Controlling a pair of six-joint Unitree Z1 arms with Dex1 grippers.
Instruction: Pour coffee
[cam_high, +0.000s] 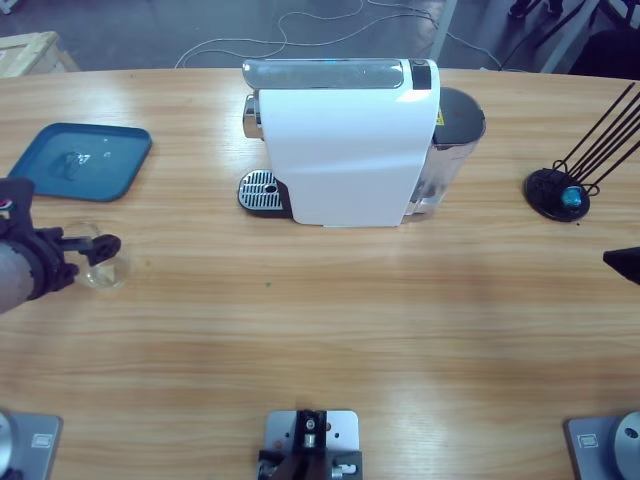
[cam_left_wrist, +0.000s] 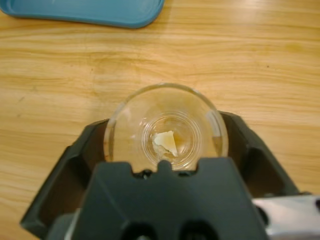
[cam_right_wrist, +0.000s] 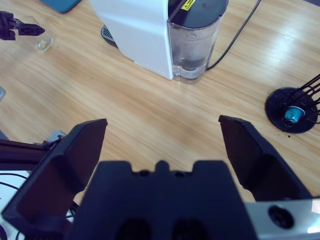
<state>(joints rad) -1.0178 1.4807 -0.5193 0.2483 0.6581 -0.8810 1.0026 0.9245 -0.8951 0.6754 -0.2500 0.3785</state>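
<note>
My left gripper (cam_left_wrist: 167, 150) has its jaws around a small clear glass (cam_left_wrist: 167, 131), one each side, looks like a pinch on the walls. In the high view that glass (cam_high: 102, 266) sits on the wooden table (cam_high: 330, 330) near the left edge, just below the blue tray (cam_high: 80, 160). Glass is basically empty: only a pale glint at the base and a faint brownish tint, no real pool of coffee visible yet.

Right gripper (cam_right_wrist: 162, 145) is spread wide, holding nothing, hanging over bare table w/ the white coffee machine (cam_right_wrist: 145, 30) and its water tank (cam_right_wrist: 192, 42) ahead. Capsule stand (cam_right_wrist: 295, 112) w/ one blue capsule (cam_right_wrist: 294, 114) off to its right.

Step, as I judge it: glass gripped, brew not started. Next: carry glass to the drip grate (cam_high: 262, 190) under the spout, keep it upright, set down centred.
</note>
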